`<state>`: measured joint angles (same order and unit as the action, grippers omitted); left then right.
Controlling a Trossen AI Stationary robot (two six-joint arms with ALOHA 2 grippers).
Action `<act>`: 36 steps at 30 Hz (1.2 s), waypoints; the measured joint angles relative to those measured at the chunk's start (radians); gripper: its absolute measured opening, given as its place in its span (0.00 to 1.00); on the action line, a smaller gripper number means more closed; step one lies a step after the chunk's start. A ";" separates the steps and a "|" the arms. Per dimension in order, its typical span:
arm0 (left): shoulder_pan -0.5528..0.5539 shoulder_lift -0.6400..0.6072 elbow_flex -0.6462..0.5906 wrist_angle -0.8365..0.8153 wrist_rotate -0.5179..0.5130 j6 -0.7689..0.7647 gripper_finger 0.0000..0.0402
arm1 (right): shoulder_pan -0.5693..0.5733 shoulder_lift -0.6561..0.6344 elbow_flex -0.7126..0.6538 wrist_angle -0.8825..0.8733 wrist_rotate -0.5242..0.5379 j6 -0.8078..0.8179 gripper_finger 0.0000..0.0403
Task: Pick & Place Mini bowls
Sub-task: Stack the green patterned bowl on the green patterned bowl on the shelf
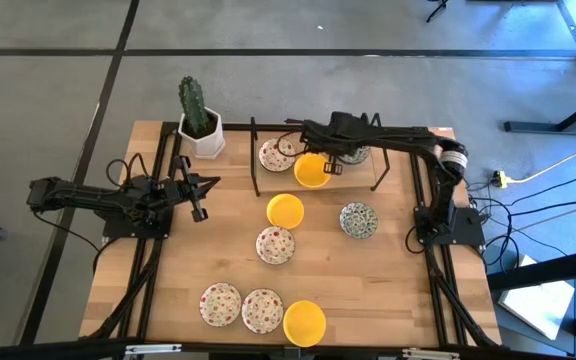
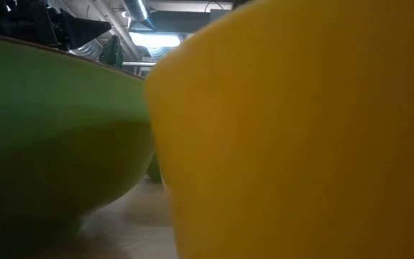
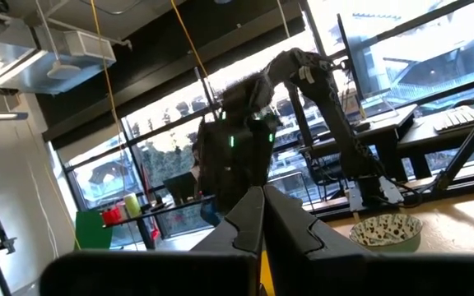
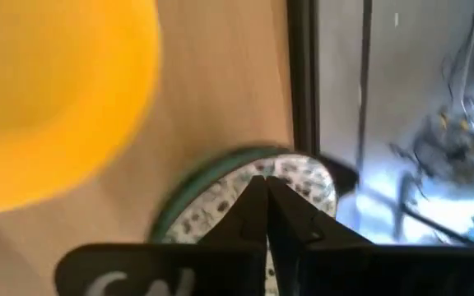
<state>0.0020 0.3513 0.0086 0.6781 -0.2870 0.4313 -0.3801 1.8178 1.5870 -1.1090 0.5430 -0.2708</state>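
Your right gripper, fingers pressed together and empty, hangs over the black rack, just beside a yellow mini bowl; your left gripper, likewise closed, waits near the cactus pot.

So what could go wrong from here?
The right gripper is shut with nothing in it, close above the yellow bowl and the green-patterned bowl by the black rack. Moving on, it might nudge either bowl or catch the rack. The left gripper waits, shut, well clear.
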 joint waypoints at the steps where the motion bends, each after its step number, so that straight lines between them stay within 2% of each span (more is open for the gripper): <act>1: 0.000 0.000 0.000 0.002 0.000 0.000 0.02 | 0.010 -0.019 0.009 0.011 -0.020 -0.003 0.01; 4: 0.000 0.000 0.000 0.008 0.000 -0.002 0.02 | 0.054 -0.101 0.020 0.080 -0.108 -0.037 0.01; 10: 0.000 0.000 0.000 0.006 0.003 -0.017 0.00 | 0.254 -0.373 -0.074 0.409 -0.436 -0.283 0.00; 12: 0.000 0.000 0.000 -0.002 0.022 -0.057 0.00 | 0.316 -0.461 -0.131 0.519 -0.573 -0.281 0.00; 14: 0.000 0.000 0.000 -0.003 0.049 -0.085 0.01 | 0.378 -0.557 -0.198 0.621 -0.658 -0.245 0.00; 17: 0.000 0.000 0.000 -0.004 0.077 -0.096 0.01 | 0.473 -0.696 -0.321 0.743 -0.671 -0.180 0.00; 20: 0.000 0.000 0.000 -0.006 0.072 -0.116 0.01 | 0.539 -0.815 -0.445 0.759 -0.644 -0.055 0.00; 23: 0.000 0.000 0.000 -0.014 0.071 -0.134 0.00 | 0.573 -0.937 -0.577 0.752 -0.665 0.145 0.01; 27: 0.000 0.000 0.000 -0.032 0.071 -0.133 0.00 | 0.593 -1.079 -0.773 0.877 -0.700 0.300 0.02; 32: 0.000 0.000 0.000 -0.034 0.069 -0.133 0.02 | 0.594 -1.226 -1.001 1.032 -0.707 0.320 0.01; 36: 0.000 0.000 0.000 -0.034 0.069 -0.132 0.02 | 0.589 -1.317 -1.205 1.308 -0.738 0.318 0.01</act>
<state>0.0017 0.3515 0.0086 0.6441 -0.2180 0.2989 0.2085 0.5006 0.3819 0.1992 -0.1950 0.0474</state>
